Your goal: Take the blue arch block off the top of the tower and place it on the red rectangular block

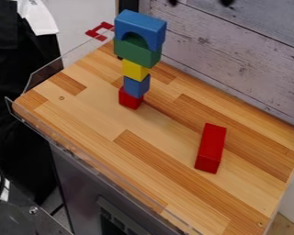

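Blocks (135, 70) stacked upright near plank wall (235, 62), long red block (210, 148) lying apart, cannot tell end effector's state

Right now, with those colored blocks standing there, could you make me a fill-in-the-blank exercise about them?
The arch on top of the tower is ____.
Directly on top of the yellow block sits the ____ block.
The long block lying apart from the tower matches the tower's bottom block in color: both are ____.

Missing words: blue; green; red.
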{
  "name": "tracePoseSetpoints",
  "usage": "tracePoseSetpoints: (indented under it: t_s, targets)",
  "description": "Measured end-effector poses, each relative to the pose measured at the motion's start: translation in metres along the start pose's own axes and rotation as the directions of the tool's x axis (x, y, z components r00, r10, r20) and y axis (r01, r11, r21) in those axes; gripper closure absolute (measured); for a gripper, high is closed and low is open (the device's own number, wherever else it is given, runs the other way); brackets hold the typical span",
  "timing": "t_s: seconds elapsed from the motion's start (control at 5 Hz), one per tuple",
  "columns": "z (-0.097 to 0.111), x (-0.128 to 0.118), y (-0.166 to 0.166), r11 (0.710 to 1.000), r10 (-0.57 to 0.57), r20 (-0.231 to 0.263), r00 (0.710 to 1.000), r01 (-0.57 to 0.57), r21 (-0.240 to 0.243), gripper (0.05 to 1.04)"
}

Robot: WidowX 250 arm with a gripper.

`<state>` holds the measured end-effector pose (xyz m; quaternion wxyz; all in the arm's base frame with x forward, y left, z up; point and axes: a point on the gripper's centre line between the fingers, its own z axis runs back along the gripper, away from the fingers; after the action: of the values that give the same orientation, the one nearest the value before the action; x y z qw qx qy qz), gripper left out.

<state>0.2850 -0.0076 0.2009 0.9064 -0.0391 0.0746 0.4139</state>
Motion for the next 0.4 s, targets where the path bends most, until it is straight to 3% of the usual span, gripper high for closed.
tracePoseSetpoints:
  t_s: [0.2,0.4]
  targets:
    - [-0.009,-0.004,0.024,0.969,0.245,-0.029,0.969,-0.245,-0.032,0.085]
    - [-0.025,-0.003,0.032,0.882,0.463,-0.066,0.884,-0.466,-0.064,0.085]
